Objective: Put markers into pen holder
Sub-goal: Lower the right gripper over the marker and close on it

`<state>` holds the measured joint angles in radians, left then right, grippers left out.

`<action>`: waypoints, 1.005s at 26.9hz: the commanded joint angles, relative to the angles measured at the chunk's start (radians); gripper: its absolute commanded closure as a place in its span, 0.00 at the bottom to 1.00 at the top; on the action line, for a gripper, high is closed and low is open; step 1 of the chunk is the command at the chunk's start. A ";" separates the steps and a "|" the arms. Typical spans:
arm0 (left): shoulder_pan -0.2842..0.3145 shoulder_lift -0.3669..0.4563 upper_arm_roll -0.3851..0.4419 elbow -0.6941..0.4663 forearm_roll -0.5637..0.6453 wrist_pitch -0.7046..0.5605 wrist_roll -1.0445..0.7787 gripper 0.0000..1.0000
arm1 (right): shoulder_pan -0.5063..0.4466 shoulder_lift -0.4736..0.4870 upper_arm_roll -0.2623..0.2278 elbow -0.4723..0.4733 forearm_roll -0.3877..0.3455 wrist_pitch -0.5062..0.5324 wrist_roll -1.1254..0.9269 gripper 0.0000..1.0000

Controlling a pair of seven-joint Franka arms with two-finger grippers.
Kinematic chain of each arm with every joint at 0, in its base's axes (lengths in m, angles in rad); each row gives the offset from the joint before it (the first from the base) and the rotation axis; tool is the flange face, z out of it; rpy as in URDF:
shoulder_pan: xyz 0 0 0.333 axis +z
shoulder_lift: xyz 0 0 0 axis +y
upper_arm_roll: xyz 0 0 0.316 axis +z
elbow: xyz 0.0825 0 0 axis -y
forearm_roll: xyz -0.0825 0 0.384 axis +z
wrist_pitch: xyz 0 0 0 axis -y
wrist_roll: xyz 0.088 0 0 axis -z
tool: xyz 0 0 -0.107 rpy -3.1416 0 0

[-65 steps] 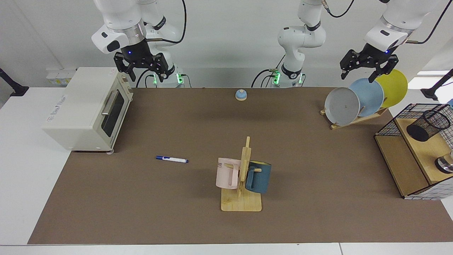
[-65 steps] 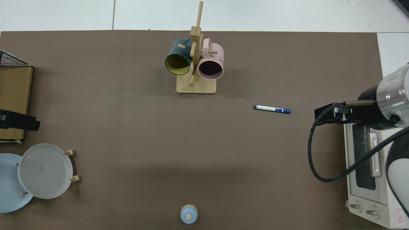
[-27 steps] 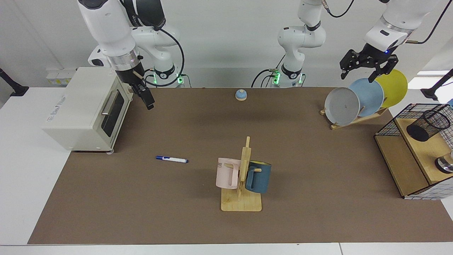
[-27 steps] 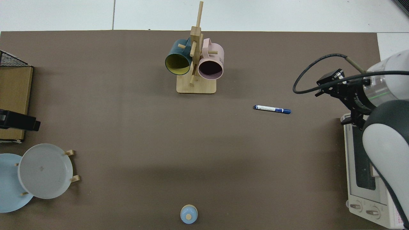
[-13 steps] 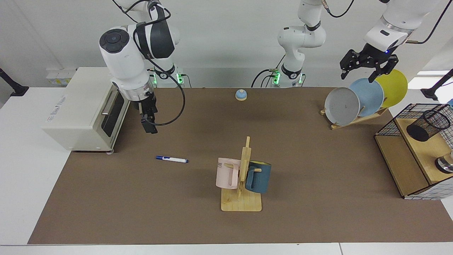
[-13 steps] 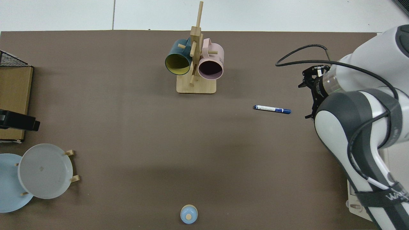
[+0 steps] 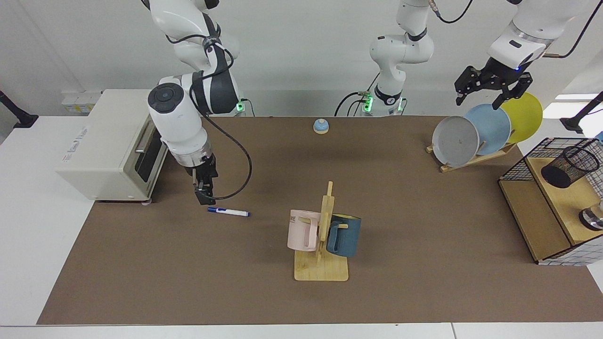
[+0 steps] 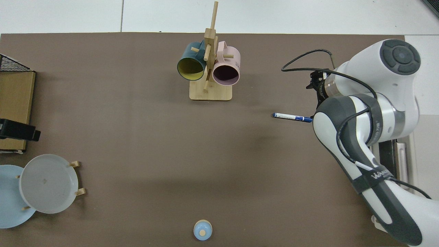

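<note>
Right gripper poised over the marker; left arm waits by the plates.

Facing view: the right gripper hangs just above the capped end of the marker, which lies flat on the mat near the toaster oven; I cannot tell how its fingers stand. The left gripper hovers spread and empty over the plate rack. The pen holder lies tipped in the wire basket at the table's edge.
Top view: the marker lies partly under the right arm.

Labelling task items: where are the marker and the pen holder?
marker (image 7: 229,212), facing view, on its white barrel.
pen holder (image 7: 571,165), facing view, on its tilted mesh wall.
</note>
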<state>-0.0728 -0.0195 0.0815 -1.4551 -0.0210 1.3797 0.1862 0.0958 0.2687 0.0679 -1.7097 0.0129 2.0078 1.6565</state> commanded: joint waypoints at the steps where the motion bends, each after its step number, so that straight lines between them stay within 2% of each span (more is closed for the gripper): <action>1: -0.009 -0.031 0.004 -0.039 0.013 -0.007 -0.016 0.00 | 0.005 0.018 0.001 -0.083 0.009 0.130 0.023 0.00; 9: -0.010 -0.031 0.003 -0.037 0.012 -0.022 -0.016 0.00 | -0.007 0.073 0.003 -0.133 0.013 0.238 -0.030 0.00; 13: -0.009 -0.031 0.003 -0.037 0.010 -0.022 -0.016 0.00 | -0.019 0.109 0.003 -0.151 0.013 0.354 -0.027 0.01; 18: -0.009 -0.031 0.003 -0.037 0.010 -0.022 -0.016 0.00 | -0.025 0.113 0.003 -0.162 0.013 0.367 -0.035 0.01; 27: -0.009 -0.033 -0.002 -0.036 0.010 -0.036 -0.017 0.00 | -0.025 0.104 0.003 -0.245 0.013 0.419 -0.041 0.01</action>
<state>-0.0732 -0.0232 0.0775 -1.4598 -0.0210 1.3509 0.1840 0.0818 0.3935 0.0625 -1.8891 0.0131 2.3634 1.6464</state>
